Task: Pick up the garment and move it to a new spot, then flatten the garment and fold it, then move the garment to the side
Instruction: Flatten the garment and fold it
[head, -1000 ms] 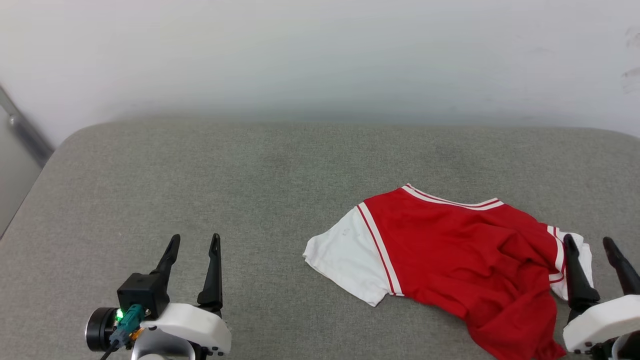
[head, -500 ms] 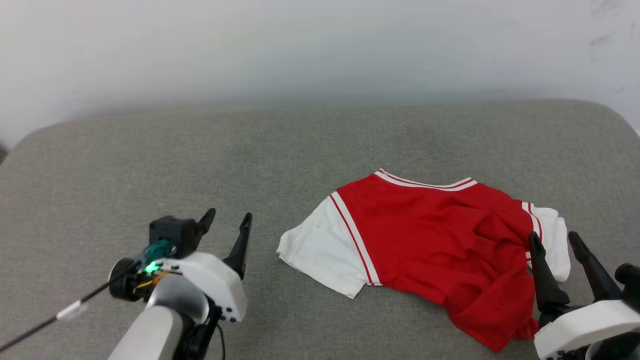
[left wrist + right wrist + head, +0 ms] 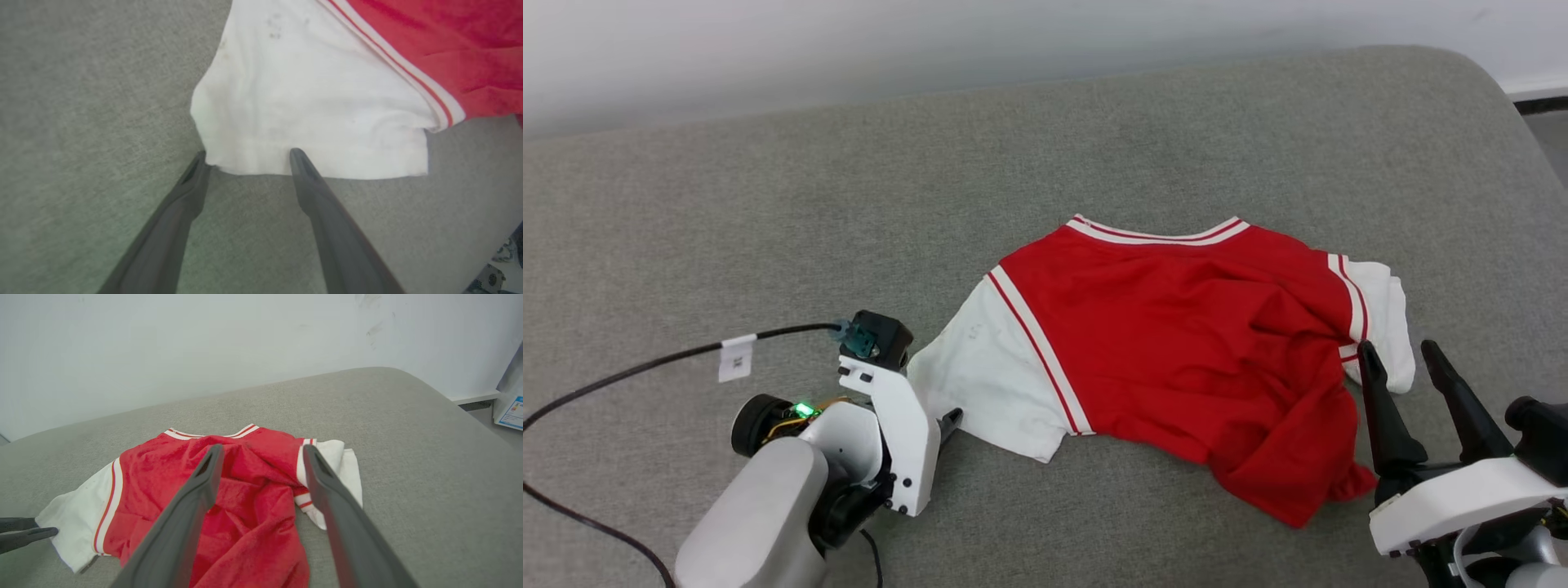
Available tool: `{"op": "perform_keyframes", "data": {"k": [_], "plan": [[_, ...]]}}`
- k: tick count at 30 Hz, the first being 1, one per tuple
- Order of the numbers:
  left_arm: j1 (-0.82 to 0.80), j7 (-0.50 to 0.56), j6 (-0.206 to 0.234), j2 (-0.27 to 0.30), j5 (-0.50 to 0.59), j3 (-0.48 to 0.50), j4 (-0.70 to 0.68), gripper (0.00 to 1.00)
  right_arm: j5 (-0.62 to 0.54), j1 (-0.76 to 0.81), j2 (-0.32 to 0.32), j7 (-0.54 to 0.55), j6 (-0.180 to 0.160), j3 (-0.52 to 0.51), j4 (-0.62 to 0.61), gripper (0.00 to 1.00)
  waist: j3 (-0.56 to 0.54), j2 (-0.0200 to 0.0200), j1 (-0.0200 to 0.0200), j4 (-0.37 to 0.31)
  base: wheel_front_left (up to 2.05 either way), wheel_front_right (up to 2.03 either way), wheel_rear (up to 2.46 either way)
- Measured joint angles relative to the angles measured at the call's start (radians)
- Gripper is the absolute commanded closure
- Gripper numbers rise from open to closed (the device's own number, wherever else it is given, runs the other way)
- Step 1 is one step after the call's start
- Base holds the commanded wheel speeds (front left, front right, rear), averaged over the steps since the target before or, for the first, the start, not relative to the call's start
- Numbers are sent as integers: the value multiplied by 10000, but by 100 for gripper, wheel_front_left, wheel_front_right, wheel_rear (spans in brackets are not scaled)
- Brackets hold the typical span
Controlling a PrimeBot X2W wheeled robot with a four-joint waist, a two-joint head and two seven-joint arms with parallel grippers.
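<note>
Garment (image 3: pixel 1176 351) lies crumpled right of centre on the grey cushion (image 3: pixel 768 204), nothing done yet (pick, move, flatten, fold, set-aside all pending): left gripper (image 3: pixel 248 157) spread wide at the white sleeve (image 3: pixel 310 106) hem, unclamped; right gripper (image 3: pixel 1396 349) also wide, empty, beside the other sleeve (image 3: pixel 1380 310).

we see bare grey cushion (image 3: pixel 727 204) upper left; a black cable (image 3: pixel 792 330) crosses lower left, the garment (image 3: pixel 1176 327) blocks centre.
</note>
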Motion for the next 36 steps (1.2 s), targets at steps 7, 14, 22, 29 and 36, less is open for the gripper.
{"op": "perform_keyframes", "data": {"k": [7,14,22,29,36], "plan": [[-483,1306,-196,173,-136,-525,242,57,111,-125,6,-182,0,33,268,0,323,1,-1,-356,0,0,0],[-140,360,261,-144,-77,-385,360,100,127,-187,6,-232,0,-104,270,0,139,0,0,-322,0,0,0],[576,-1375,1267,-29,73,426,-132,100,420,-189,-59,165,0,-692,238,0,-282,0,0,78,0,0,0],[1358,-1971,1822,489,4,1066,-1321,100,1544,-530,-894,1348,-2,-1733,1198,0,-597,0,-1,453,0,0,0],[1534,-2086,2033,826,228,1162,-2685,100,2564,-1939,-2268,4031,-2,-2336,3252,0,-442,0,0,838,0,0,0]]}}
